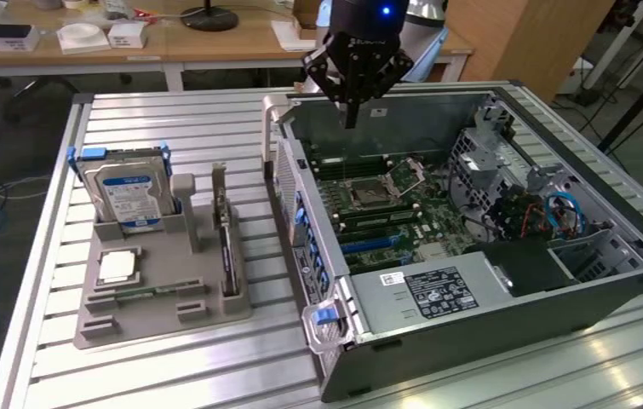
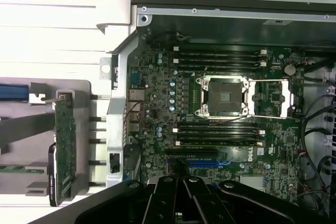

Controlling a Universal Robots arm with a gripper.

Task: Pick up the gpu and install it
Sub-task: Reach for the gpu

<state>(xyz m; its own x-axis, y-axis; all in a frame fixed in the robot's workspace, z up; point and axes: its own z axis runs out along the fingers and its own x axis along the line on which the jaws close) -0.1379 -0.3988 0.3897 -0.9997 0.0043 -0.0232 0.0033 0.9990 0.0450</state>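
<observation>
Exterior view —
A: Where is the gpu (image 1: pixel 226 243)?
B: It stands on its long edge in a slot of the grey holder (image 1: pixel 151 319) on the slatted table (image 1: pixel 128 119). The hard drive (image 1: pixel 128 192) and the processor chip (image 1: pixel 117 267) share that holder. The gpu is well apart from the gripper (image 1: pixel 351 119).
A: And the gripper itself?
B: It hangs above the open computer case (image 1: pixel 503 336), near the wall farthest from the camera. Its fingers are pressed together, gripping nothing.

Wrist view —
A: What lies below?
B: The motherboard (image 2: pixel 157 103), with its open processor socket (image 2: pixel 223 96). The gripper (image 2: pixel 177 182) shows dark fingers meeting close to the board's blue slot (image 2: pixel 202 163). The gpu (image 2: pixel 64 150) stands in the holder outside the case, beyond the metal side wall (image 2: pixel 118 103).
</observation>
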